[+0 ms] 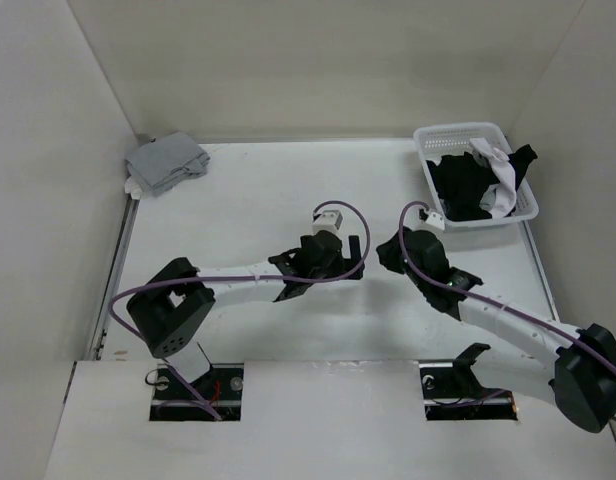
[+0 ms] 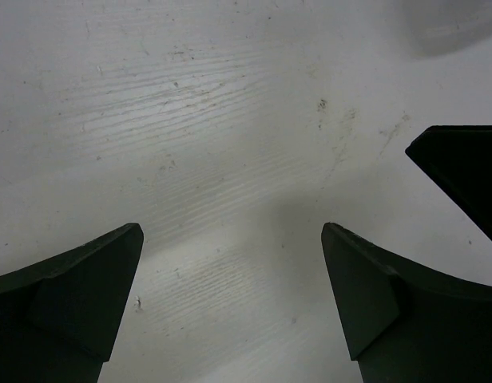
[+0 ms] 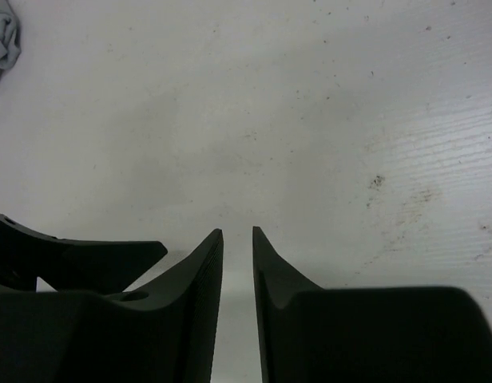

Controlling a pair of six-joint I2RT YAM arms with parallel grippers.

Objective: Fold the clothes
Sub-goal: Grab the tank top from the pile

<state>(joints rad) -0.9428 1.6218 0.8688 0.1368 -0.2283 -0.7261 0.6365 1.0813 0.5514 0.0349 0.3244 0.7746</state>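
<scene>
The left gripper [image 2: 232,233] hovers over the bare white surface [image 1: 258,190] with its jaws spread wide and nothing between them. Just to its right is the right gripper [image 3: 236,231], whose jaws stand nearly together with only a thin strip of surface showing through the gap; it holds nothing. The two grippers face each other near the middle of the surface, close but apart.

A folded grey top [image 1: 166,163] lies well away from the left gripper, beyond it and to its left, in the far corner. The other clothes are beyond the right gripper and to its right, piled in a white slotted basket [image 1: 458,129]. These are black garments [image 1: 463,185] with a white one [image 1: 500,178] bunched among them, and a black piece hangs over the basket's far right rim. Neither gripper touches any fabric.
</scene>
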